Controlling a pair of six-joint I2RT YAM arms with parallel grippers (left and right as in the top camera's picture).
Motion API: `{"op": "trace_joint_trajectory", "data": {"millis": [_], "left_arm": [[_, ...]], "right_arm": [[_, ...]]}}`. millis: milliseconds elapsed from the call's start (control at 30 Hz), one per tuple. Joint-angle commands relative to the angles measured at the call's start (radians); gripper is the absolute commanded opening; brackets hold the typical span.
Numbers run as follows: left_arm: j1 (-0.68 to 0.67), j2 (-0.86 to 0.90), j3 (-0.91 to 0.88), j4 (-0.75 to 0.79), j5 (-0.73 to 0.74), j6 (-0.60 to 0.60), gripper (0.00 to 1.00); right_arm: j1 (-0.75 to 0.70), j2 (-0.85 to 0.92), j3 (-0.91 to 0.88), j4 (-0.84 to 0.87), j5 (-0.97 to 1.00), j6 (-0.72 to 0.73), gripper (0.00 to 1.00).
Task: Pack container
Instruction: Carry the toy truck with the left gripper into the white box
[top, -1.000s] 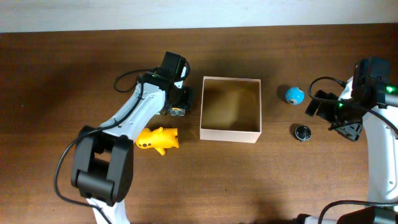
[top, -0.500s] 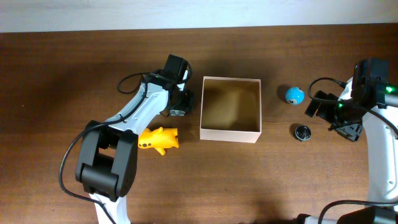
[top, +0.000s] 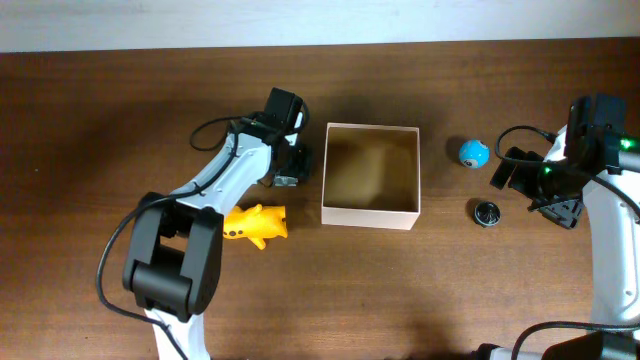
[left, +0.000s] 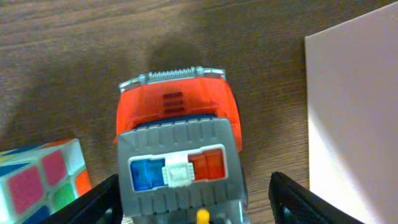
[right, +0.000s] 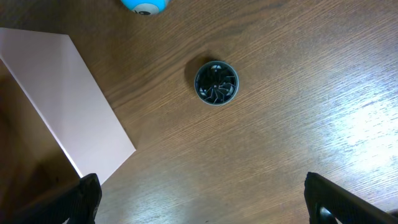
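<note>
The table fills nearly the whole overhead view. It is dark brown wood with a fine grain running left to right. Along its far edge lies a pale strip, plain and whitish grey; from above it could be wall or floor. The light falls unevenly: the far left of the table is darker under a soft-edged shadow, and the near middle is a warmer brown. In the right wrist view the wood at the right takes a bright, washed-out sheen, and the grain shows pale there. In the left wrist view the grain looks close and greyish brown, with a dim, soft shadow across its far part.
</note>
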Motion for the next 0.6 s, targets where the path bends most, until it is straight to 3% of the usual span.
{"op": "trace_joint_trajectory", "data": {"millis": [0, 567], "left_arm": [[0.001, 0.023, 0.016, 0.006, 0.012, -0.036, 0.75], [0.013, 0.042, 0.016, 0.009, 0.011, -0.036, 0.63]], "right_arm": [[-0.007, 0.003, -0.007, -0.007, 0.020, 0.005, 0.99], [-0.007, 0.003, -0.007, -0.007, 0.046, 0.005, 0.99]]}}
